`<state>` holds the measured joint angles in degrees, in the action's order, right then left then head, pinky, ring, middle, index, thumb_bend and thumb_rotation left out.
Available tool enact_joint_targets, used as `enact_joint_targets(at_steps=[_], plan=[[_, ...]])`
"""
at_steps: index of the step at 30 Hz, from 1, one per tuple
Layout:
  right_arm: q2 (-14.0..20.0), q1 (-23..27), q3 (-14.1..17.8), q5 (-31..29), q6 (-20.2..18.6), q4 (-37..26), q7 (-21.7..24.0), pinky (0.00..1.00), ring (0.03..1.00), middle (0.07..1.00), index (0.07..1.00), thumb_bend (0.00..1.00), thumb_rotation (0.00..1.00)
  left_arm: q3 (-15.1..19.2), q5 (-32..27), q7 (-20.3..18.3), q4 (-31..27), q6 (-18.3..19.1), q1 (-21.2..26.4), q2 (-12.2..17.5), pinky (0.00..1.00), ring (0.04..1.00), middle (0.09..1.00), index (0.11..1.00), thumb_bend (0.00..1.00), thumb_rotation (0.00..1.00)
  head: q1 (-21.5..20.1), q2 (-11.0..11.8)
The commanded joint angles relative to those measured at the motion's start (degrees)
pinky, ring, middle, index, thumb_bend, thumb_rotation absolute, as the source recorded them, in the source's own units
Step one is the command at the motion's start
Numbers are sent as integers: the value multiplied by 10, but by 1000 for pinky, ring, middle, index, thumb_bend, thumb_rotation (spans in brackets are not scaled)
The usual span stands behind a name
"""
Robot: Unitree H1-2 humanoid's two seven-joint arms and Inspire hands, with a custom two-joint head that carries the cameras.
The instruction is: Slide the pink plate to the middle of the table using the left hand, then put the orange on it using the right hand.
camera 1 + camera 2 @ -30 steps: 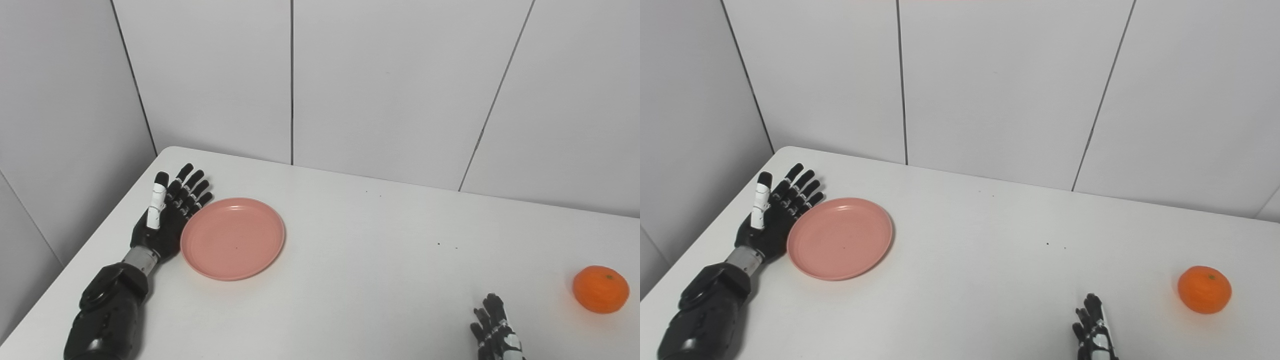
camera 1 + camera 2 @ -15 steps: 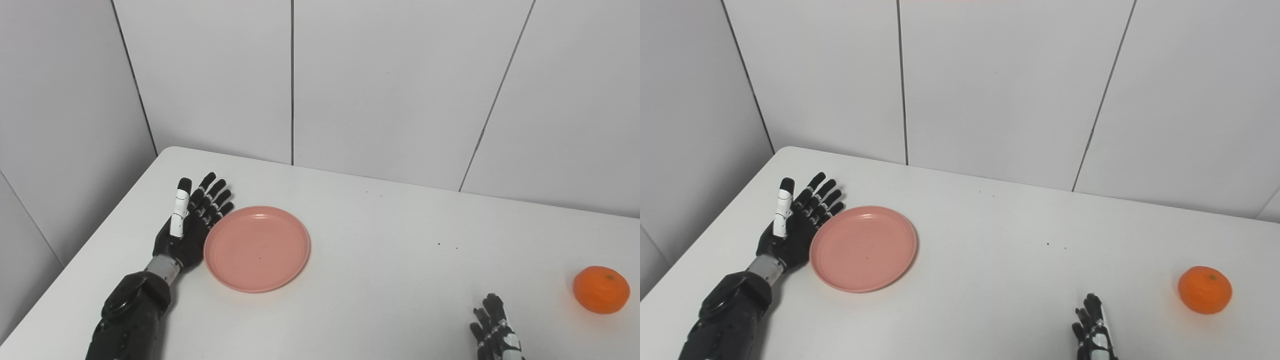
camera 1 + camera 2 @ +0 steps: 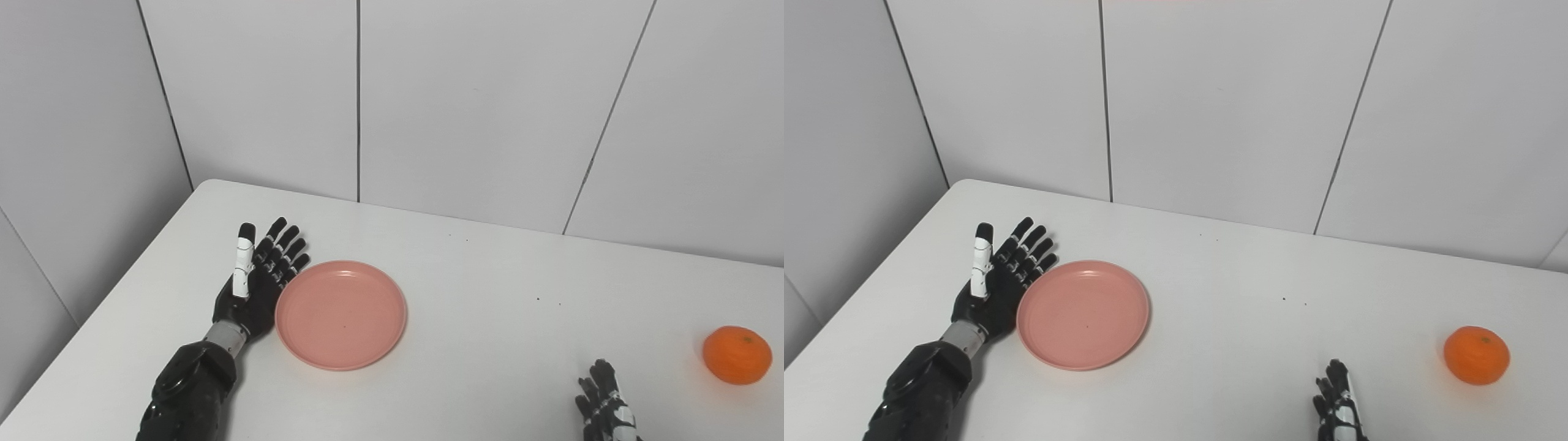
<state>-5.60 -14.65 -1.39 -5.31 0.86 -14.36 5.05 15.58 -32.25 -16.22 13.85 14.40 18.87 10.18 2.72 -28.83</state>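
Note:
A round pink plate [image 3: 340, 313] lies flat on the white table [image 3: 478, 343], left of the middle. My left hand [image 3: 260, 283] is open, fingers straight and pointing away, its palm edge against the plate's left rim. An orange [image 3: 736, 354] sits near the table's right edge. My right hand [image 3: 603, 404] rests at the bottom edge, left of the orange and apart from it; only its fingers and part of the hand show. The plate [image 3: 1083, 313], left hand [image 3: 999, 286], orange [image 3: 1476, 354] and right hand [image 3: 1338, 404] also show in the right eye view.
White wall panels [image 3: 478, 110] stand along the table's far edge and left side. The table's left edge [image 3: 104, 306] runs close to my left arm. A few small dark specks [image 3: 538, 299] mark the tabletop.
My left hand has moved to the right and a little nearer, pushing the pink plate the same way. The orange and the right hand have not moved.

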Motion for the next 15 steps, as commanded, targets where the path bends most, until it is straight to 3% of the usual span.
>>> enact_joint_targets(at_steps=[1, 6, 15], plan=[[5, -64, -9, 9, -35, 11, -6, 1000, 995, 1000, 965, 724, 1000, -5, -2, 11, -2, 23, -4, -6, 1000, 1000, 996, 1000, 958, 832, -10, -4], [-2, -66, -15, 22, -10, 12, -20, 1000, 1000, 1000, 967, 737, 1000, 1, -11, 11, -7, 33, 0, -13, 1000, 1000, 1000, 1000, 953, 836, -33, -14], [-9, -66, -39, 46, -11, 1, -40, 1000, 1000, 1000, 967, 762, 1000, 4, -22, 11, -14, 35, -5, -24, 1000, 1000, 1000, 1000, 984, 808, -80, -36]])
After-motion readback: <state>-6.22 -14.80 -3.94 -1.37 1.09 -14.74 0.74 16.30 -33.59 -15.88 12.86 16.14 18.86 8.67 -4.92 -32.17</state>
